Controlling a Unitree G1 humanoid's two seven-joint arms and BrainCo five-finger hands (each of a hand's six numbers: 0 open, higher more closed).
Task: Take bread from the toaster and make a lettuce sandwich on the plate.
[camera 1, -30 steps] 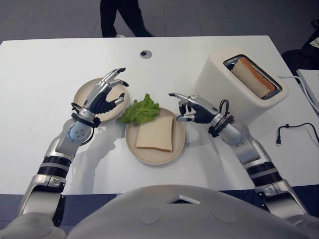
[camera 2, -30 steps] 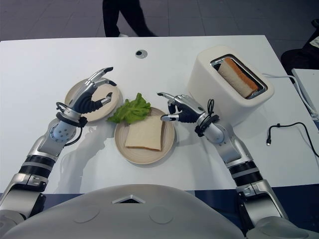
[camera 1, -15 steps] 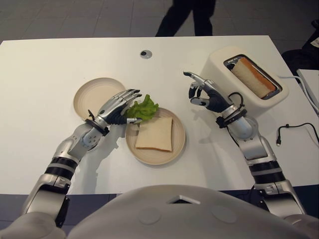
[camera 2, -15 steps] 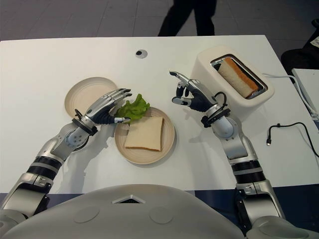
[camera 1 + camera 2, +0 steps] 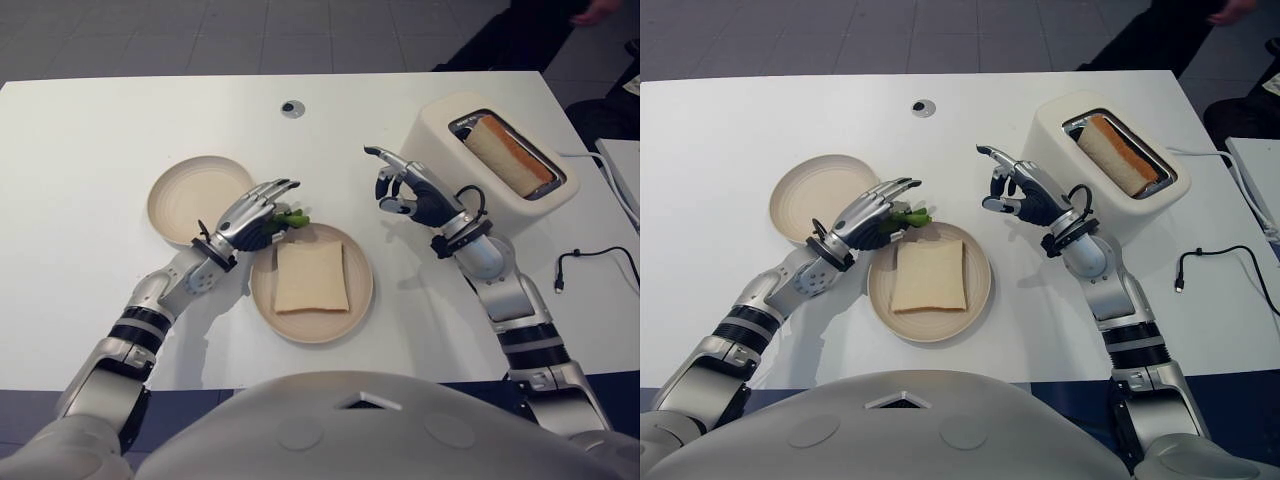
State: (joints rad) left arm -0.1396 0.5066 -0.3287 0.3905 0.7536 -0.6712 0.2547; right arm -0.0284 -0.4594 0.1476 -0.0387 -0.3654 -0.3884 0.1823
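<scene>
Right, the risk is all on the left side. The left hand (image 5: 250, 212) lies over the lettuce (image 5: 292, 217) at centre-left of frame, right at the upper-left rim of the plate (image 5: 312, 330). It covers most of the leaf and only a green scrap pokes out. I can't tell if it has actually closed on it.

Likely failure modes:
- Weak hold on a floppy leaf: it slips out on lift, or tears.
- The hand is touching or nearly touching the plate rim, so any drag there shoves the plate and the bread slice (image 5: 310, 277) lying on it.
- The leaf comes up bunched and lands half off the slice instead of flat on it.
- The right hand (image 5: 410, 190) hangs raised between plate and toaster (image 5: 440, 150), loosely curled and empty. It's close to the toaster wall, so a sloppy reach could knock the toaster or jam the second slice (image 5: 508, 155), which still stands in the slot.

The empty plate (image 5: 190, 195) at upper left is near the left forearm but probably out of harm's way.

Versus a second ago:
- The left hand was up over the empty plate, apart from the lettuce. It has since come down and right onto the leaf.
- The lettuce showed as a full leaf at the plate's rim and is now almost hidden.
- The right hand was low by the plate's right rim, then rose toward the toaster. It has barely moved in the last half second.
- The slice on the plate looks turned a bit squarer.
</scene>
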